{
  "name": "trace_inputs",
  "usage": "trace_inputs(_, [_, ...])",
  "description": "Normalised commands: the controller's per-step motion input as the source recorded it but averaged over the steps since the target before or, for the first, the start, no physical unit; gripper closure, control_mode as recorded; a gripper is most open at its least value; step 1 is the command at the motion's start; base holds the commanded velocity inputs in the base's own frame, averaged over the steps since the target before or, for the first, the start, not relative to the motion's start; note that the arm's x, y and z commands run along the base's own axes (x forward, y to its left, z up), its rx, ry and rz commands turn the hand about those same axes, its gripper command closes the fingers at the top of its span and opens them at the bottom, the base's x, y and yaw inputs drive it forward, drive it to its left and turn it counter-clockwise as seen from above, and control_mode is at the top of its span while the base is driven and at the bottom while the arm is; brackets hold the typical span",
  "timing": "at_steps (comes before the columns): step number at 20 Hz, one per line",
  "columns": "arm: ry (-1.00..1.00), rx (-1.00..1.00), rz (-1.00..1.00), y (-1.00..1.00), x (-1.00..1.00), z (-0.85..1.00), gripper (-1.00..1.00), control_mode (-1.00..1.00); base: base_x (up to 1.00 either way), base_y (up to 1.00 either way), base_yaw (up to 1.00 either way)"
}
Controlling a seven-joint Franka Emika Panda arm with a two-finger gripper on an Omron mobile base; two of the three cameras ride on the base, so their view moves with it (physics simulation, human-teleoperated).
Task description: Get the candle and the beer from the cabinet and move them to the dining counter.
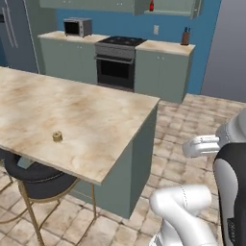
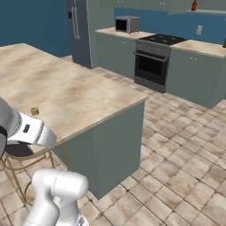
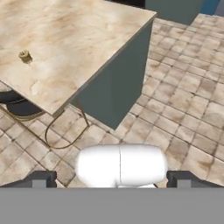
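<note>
I'm looking over the dining counter (image 1: 81, 120), a long island with a beige veined marble top on grey-green sides, standing on a tiled floor (image 1: 192, 129). Its near corner juts toward my base in the right base view, and a black round stool (image 1: 36, 175) on gold legs sits tucked under the edge at the lower left.

Against the blue back wall I can see the black oven (image 1: 115, 65) set between grey-green base units, with a silver microwave (image 1: 77, 27) on the worktop to its left and a brown knife block (image 1: 185, 36) to its right. The grey refrigerator (image 1: 14, 33) stands at the far left.

Above the worktop to the right of the oven hangs the cabinet (image 1: 168, 6), open, and the beer (image 1: 151, 6) stands upright inside it; I see a red label, but any writing on it is too small to read.

The candle (image 1: 57, 136) sits alone on the dining counter's marble, near the stool-side edge, touching nothing else.

In the hand view my gripper (image 3: 112, 179) hangs over the floor beside the island's corner, fingers spread wide with nothing between them, well apart from both the candle and the beer.
</note>
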Motion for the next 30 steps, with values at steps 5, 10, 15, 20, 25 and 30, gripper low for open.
trace_inputs(5, [0.0, 0.0, 0.0, 0.0, 0.0, 0.0, -1.0, 1.0, 0.73, -0.6, -0.2])
trace_inputs(10, [0.0, 0.0, 0.0, 0.0, 0.0, 0.0, -1.0, 1.0, 0.77, -0.72, -0.12])
trace_inputs(15, [0.0, 0.0, 0.0, 0.0, 0.0, 0.0, -1.0, 1.0, 0.71, -0.78, -0.04])
trace_inputs(20, [0.0, 0.0, 0.0, 0.0, 0.0, 0.0, -1.0, 1.0, 0.73, -0.74, 0.0])
trace_inputs(25, [0.0, 0.0, 0.0, 0.0, 0.0, 0.0, -1.0, 1.0, 0.77, -0.74, 0.0])
trace_inputs(30, [0.0, 0.0, 0.0, 0.0, 0.0, 0.0, -1.0, 1.0, 0.81, -0.69, 0.0])
